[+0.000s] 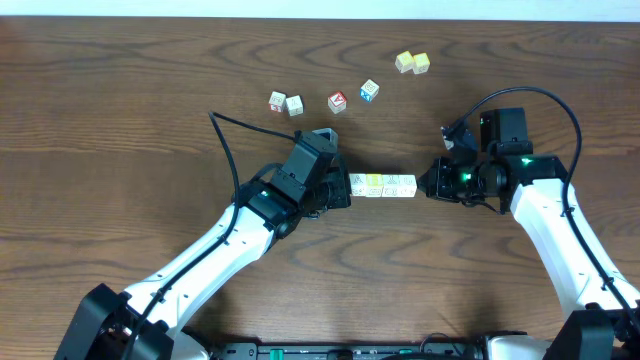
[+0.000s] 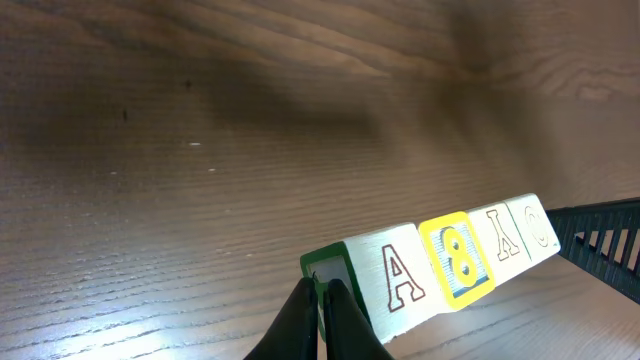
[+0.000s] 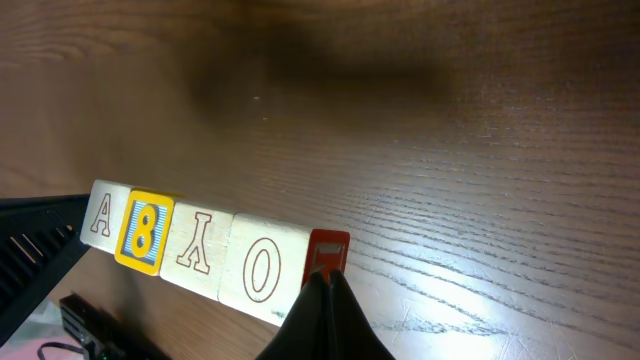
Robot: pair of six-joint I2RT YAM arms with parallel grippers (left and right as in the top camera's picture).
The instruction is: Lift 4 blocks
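The left jaws and right jaws, each pressed together, squeeze the row of four cream-and-yellow wooden cubes (image 1: 383, 185) from 9 and 3 o'clock; uneven pressure may buckle it.

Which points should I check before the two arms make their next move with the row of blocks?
1. Left gripper shut, tips against the end of the A block: ok.
2. Right gripper shut, tips against the red end face of the O block: ok.
3. Row of four blocks straight, faces touching, no gap: ok.
4. Loose cubes lie apart from the row and both arms: ok.
5. Row clear of the table: cannot tell.
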